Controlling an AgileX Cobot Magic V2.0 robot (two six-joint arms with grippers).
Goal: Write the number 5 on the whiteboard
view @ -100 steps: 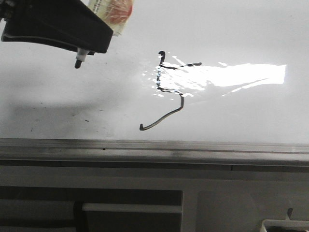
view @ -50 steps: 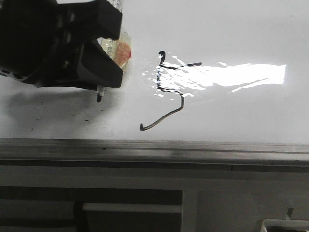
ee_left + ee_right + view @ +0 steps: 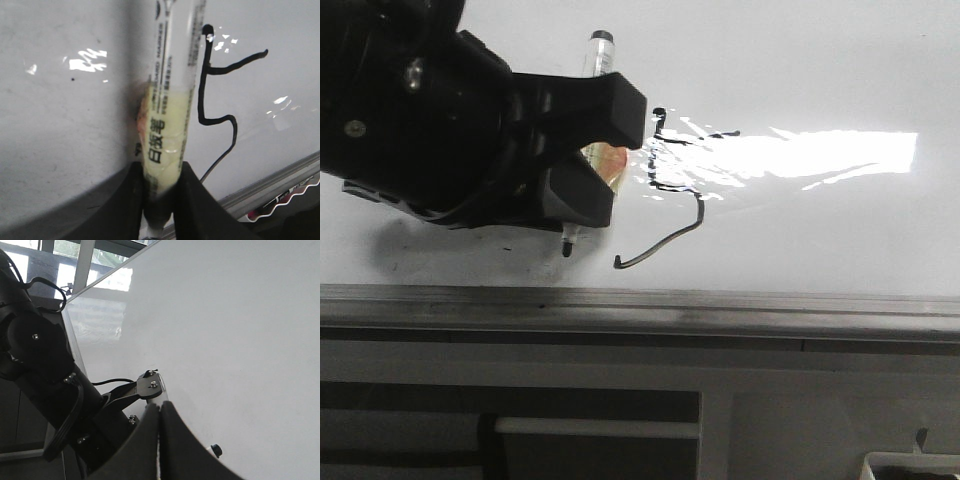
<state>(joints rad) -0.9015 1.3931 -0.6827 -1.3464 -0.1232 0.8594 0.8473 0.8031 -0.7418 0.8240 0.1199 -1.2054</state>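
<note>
The whiteboard (image 3: pixel 800 60) is glossy white with a bright glare patch. The number 5 (image 3: pixel 695 215) is a thin black line with an angular top and a long hooked tail. My left gripper (image 3: pixel 603 160) is shut on a white marker pen (image 3: pixel 599 55). The pen's black tip (image 3: pixel 566 250) points at the board just left of the tail's end. The left wrist view shows the pen (image 3: pixel 167 125) clamped between both fingers (image 3: pixel 192 200), with the 5 (image 3: pixel 201 95) beside it. My right gripper (image 3: pixel 159 440) is shut and empty over bare whiteboard (image 3: pixel 240 340); it is out of the front view.
A grey aluminium edge strip (image 3: pixel 640 305) borders the board at the front. Grey-white furniture (image 3: pixel 620 400) and a white tray corner (image 3: pixel 910 465) lie beyond it. My black left arm with cables (image 3: pixel 40 365) reaches over the board's edge.
My left gripper has moved right and toward the edge strip with the pen. The pen tip now sits close to the end of the 5's tail. The drawn line looks unchanged.
</note>
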